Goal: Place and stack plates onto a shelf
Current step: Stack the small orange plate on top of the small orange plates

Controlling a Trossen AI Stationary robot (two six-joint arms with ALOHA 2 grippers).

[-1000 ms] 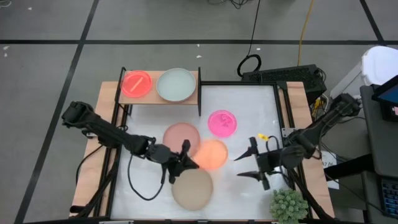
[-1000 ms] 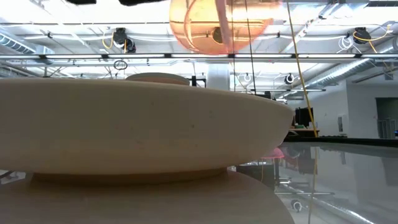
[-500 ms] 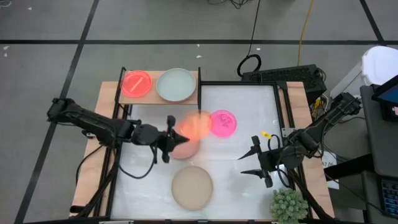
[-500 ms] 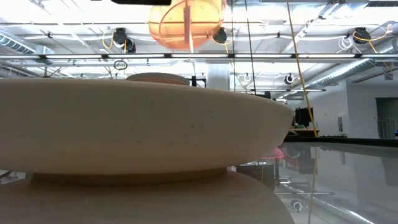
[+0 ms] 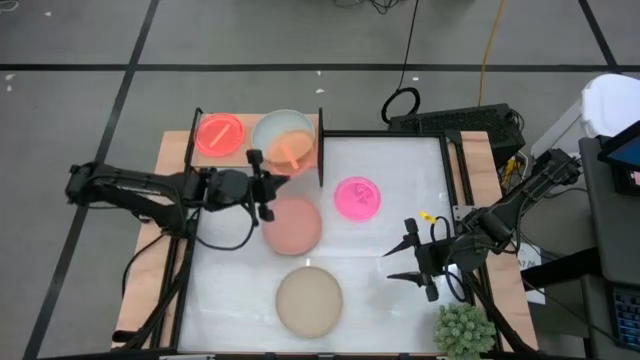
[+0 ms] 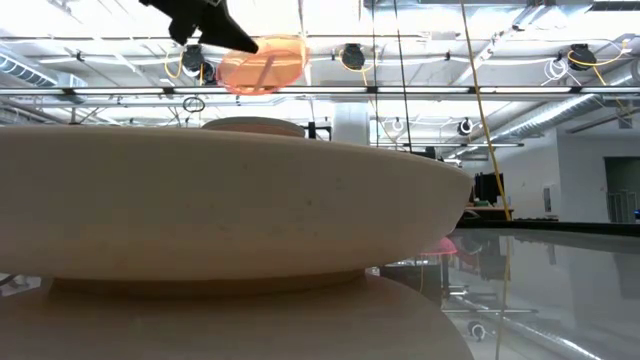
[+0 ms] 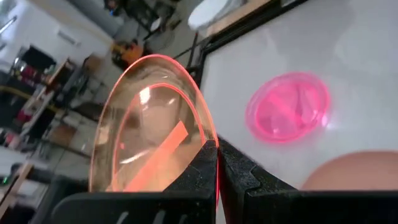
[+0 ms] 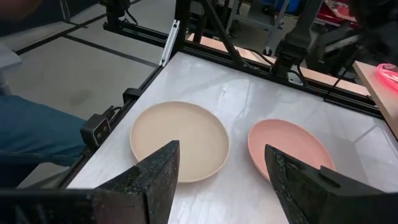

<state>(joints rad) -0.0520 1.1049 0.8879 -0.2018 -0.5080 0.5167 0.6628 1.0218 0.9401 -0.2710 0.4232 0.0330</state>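
Observation:
A translucent orange plate (image 5: 290, 150) hangs tilted above the grey plate (image 5: 283, 128) on the light-wood shelf (image 5: 245, 161), with my left gripper (image 5: 266, 178) shut on it. A neon orange-pink plate (image 5: 219, 133) lies on the shelf's left half. On the white table lie a dusty-pink plate (image 5: 292, 224), a beige plate (image 5: 309, 300) and a neon pink plate (image 5: 358, 197). My right gripper (image 5: 408, 262) waits open at the right, above the table; its wrist view shows the beige plate (image 8: 179, 140) and the dusty-pink plate (image 8: 290, 149) ahead of it. My left gripper pinches the orange plate's rim (image 7: 209, 135) between its two fingers, one finger on each face. The fingers come nearly level from the table's left side. The plate (image 6: 258, 65) is lifted clear and tilted, reaching out beyond the fingertips over the grey plate.
The shelf's black frame posts (image 5: 320, 150) rise at its right end. A spiky green plant (image 5: 463, 328) stands at the near right corner. The beige plate (image 6: 230, 200) fills most of the low view. Bare tabletop lies between the neon pink plate and the right gripper.
My left gripper has carried the orange plate from above the table's middle toward the far edge and the left, up to the shelf, rising and turning toward level as it went. The plate now hangs over the grey plate. The right arm has kept still.

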